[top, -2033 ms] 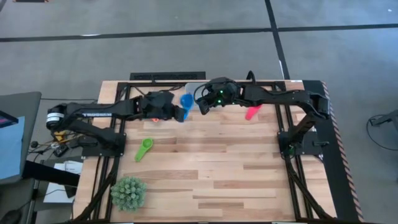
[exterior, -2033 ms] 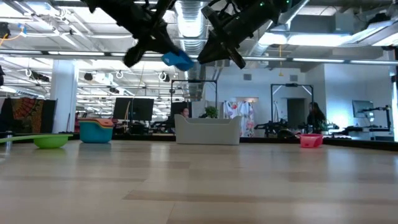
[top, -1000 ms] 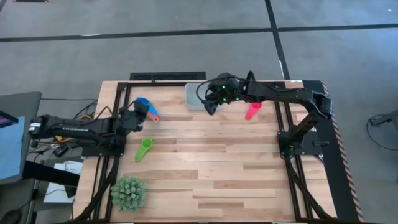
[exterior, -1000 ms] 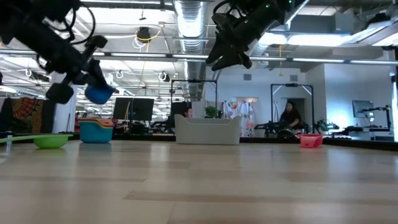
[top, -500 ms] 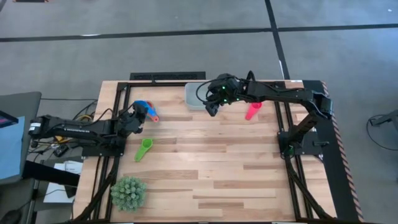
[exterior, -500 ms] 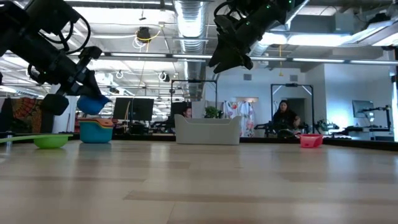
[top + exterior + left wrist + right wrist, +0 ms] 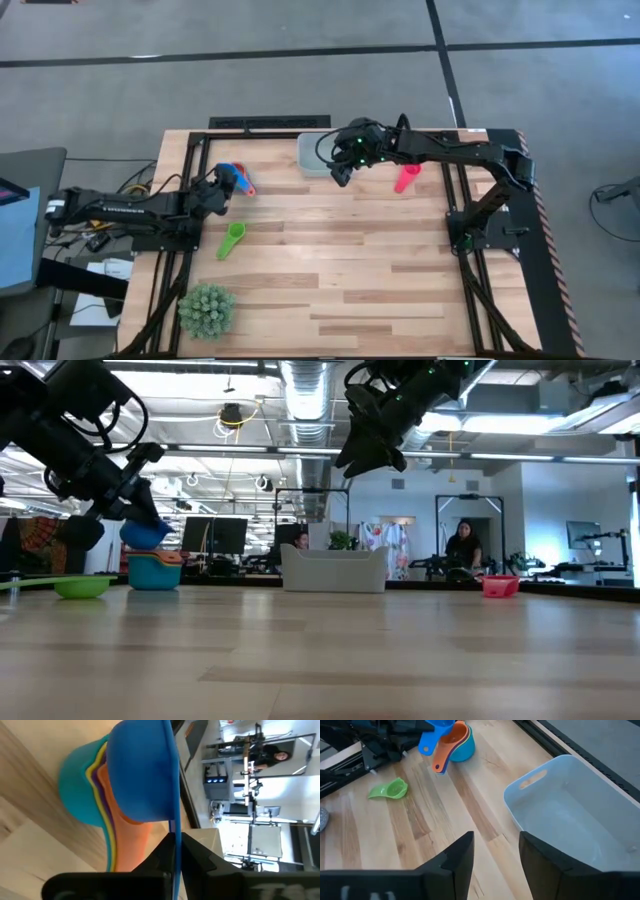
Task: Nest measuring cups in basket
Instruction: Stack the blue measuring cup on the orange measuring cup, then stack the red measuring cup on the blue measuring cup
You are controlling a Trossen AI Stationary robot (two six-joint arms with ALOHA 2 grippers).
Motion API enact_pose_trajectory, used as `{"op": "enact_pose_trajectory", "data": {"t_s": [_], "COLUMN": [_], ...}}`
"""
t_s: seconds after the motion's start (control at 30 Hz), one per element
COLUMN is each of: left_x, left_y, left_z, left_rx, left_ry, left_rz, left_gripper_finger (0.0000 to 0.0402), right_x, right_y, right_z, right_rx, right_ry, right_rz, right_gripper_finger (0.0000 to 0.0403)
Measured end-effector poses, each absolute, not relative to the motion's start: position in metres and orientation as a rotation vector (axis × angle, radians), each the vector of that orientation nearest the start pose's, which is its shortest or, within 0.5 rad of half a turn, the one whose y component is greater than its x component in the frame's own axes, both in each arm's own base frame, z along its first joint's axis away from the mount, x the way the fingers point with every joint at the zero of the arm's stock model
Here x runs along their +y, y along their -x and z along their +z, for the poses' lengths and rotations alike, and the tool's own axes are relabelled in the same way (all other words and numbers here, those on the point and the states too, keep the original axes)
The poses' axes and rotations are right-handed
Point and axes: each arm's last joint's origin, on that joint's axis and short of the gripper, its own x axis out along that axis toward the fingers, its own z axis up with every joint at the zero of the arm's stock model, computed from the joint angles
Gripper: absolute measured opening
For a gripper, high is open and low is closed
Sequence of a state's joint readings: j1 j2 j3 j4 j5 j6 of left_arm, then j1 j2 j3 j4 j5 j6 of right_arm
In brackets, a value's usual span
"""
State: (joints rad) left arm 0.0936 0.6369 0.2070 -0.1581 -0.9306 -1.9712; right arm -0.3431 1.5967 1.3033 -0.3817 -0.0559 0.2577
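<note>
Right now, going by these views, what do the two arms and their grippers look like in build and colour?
Both arms are black and slim with bulkier joint housings. The right arm's wrist housing near the right gripper carries small green lights. The left arm has a pale, silver-looking cylinder at its base end and loose cables beside it; its left gripper is black too. The right wrist view shows two flat, dark, matte fingers.

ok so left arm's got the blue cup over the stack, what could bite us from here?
1. The left tool pinches the blue cup by its thin handle; pressed in tilted, it might jam or twist loose.
2. The nested stack stands loose on the table, away from the basket, so a push could slide or tip it.
3. The green cup and pink cup lie far apart.
</note>
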Motion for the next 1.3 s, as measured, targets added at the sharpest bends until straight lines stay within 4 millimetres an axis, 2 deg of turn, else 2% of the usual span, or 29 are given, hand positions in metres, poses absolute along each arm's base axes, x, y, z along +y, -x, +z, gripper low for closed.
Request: {"op": "enact_pose_trajectory", "data": {"t_s": [0.13,0.37,0.53,0.67,0.87,1.1,1.3], "left_x": [0.036,0.037,0.037,0.037,0.035,0.031,0.033], "left_y": [-0.122,-0.122,-0.126,-0.128,-0.128,-0.124,-0.118], "left_z": [0.163,0.162,0.167,0.170,0.167,0.158,0.168], "left_rx": [-0.519,-0.491,-0.478,-0.465,-0.352,-0.139,-0.175], "left_ry": [1.498,1.496,1.496,1.484,1.523,1.539,1.499], "left_rz": [1.147,1.149,1.084,1.052,1.022,1.018,1.057], "left_gripper_finger": [0.0031,0.0100,0.0132,0.0139,0.0139,0.0139,0.0139], "right_x": [-0.118,-0.118,-0.118,-0.118,-0.120,-0.125,-0.124], "right_y": [-0.334,-0.334,-0.334,-0.335,-0.335,-0.333,-0.334], "right_z": [0.294,0.294,0.294,0.295,0.295,0.295,0.294], "right_rx": [0.626,0.626,0.625,0.612,0.601,0.599,0.600], "right_ry": [-0.381,-0.381,-0.380,-0.378,-0.381,-0.413,-0.422], "right_rz": [-0.361,-0.361,-0.362,-0.361,-0.368,-0.392,-0.392], "right_gripper_finger": [0.0181,0.0177,0.0182,0.0185,0.0181,0.0185,0.0187]}}
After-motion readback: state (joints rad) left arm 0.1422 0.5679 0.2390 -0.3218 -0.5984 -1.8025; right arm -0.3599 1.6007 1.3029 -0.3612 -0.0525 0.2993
